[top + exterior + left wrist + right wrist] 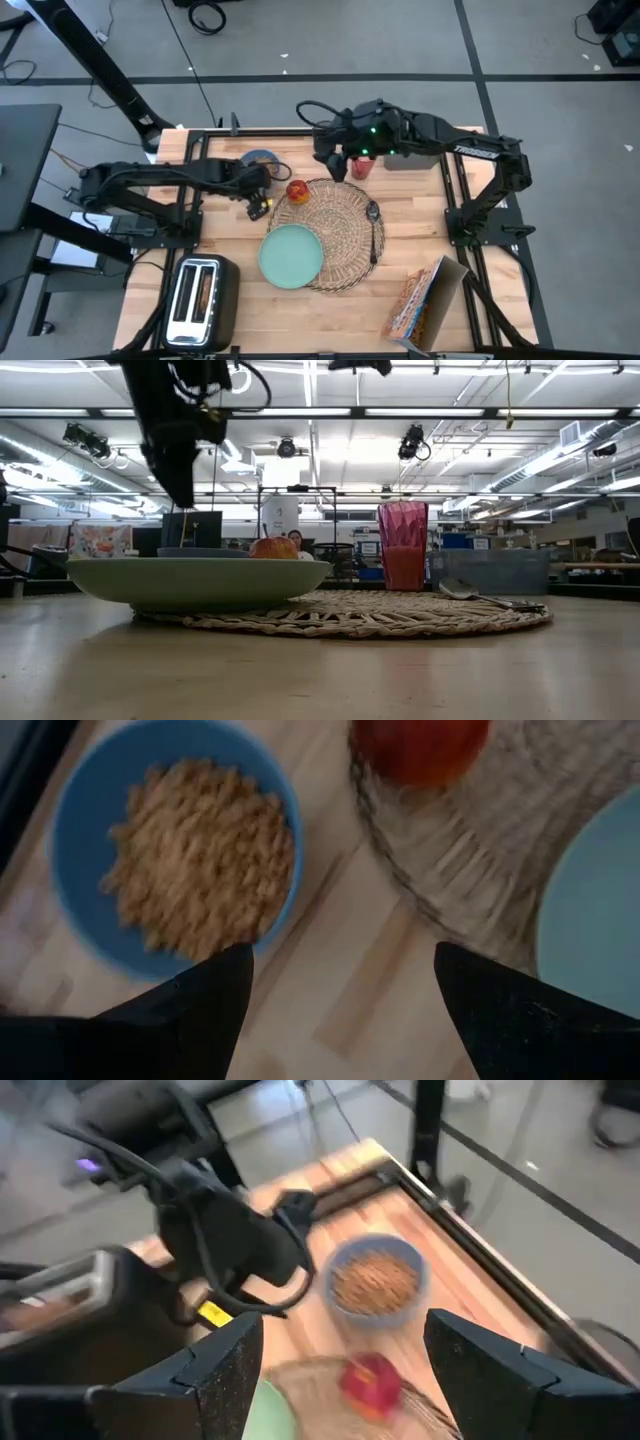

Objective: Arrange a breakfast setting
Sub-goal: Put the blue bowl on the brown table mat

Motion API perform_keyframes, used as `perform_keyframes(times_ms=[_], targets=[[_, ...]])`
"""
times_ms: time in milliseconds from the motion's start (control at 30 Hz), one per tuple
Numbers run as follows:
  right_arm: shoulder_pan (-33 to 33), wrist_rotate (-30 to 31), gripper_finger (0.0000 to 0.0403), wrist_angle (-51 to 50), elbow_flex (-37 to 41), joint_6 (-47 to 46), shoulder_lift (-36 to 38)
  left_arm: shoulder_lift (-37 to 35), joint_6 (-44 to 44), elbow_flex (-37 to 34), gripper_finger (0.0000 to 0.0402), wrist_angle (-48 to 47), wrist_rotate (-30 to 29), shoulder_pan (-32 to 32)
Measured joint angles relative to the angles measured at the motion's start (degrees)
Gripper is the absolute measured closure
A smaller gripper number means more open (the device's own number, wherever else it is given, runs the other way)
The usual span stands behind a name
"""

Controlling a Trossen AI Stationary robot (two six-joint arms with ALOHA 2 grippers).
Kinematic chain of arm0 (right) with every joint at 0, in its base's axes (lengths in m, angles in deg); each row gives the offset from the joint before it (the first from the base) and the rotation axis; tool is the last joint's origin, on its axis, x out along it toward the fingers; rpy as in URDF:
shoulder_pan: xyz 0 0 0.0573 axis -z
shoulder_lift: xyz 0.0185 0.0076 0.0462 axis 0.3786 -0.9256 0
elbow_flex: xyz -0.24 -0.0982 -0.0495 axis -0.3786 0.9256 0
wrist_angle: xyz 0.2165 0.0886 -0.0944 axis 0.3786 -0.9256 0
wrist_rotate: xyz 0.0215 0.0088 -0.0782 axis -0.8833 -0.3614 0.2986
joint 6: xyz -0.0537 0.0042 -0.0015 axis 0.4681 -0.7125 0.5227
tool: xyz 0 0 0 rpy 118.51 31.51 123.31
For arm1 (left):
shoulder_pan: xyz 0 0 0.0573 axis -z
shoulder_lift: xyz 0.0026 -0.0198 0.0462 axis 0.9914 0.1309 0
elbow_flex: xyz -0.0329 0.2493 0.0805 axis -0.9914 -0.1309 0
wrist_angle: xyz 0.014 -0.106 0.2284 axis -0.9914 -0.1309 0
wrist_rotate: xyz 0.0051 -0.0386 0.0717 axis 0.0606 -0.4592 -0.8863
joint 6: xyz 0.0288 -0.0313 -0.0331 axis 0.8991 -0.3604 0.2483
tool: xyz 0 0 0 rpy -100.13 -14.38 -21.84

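Observation:
The round wicker placemat [335,235] lies at mid-table. On it are the pale teal plate [292,256], overhanging its near left edge, the red apple [297,191] at its far left and the dark spoon [374,226] at its right. The translucent red cup [361,167] stands upright just beyond the mat. The blue bowl [175,845], holding cereal, stands on the wood left of the apple. My left gripper [258,206] hovers open and empty near the bowl [262,159]. My right gripper [330,160] is open and empty, above the mat's far edge. The orange cereal box [420,300] is near right.
The silver toaster [200,300] stands at the near left corner. The grey tray [412,160] lies at the far right under the right arm. Bare wood shows between the bowl and the mat [340,970] and along the near edge [330,320].

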Motion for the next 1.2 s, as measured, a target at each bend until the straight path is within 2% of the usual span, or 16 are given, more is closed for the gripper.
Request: perform_keyframes(times_ms=[400, 800, 1200], targets=[[1.3, -0.3, 0.0137, -3.9, 0.0, 3.9, -0.1, 6.2, 16.4, -2.4, 0.0088, 7.6, 4.3, -7.5], [0.8, -2.9, 0.0143, -6.1, 0.0, 3.1, -0.2, 7.1, 27.0, -3.8, 0.0148, 14.9, 11.1, -13.9], [-1.7, -3.1, 0.0145, -6.6, 0.0, 2.9, -0.1, 8.2, 35.1, -9.2, 0.0194, 18.6, 11.4, -15.1]])
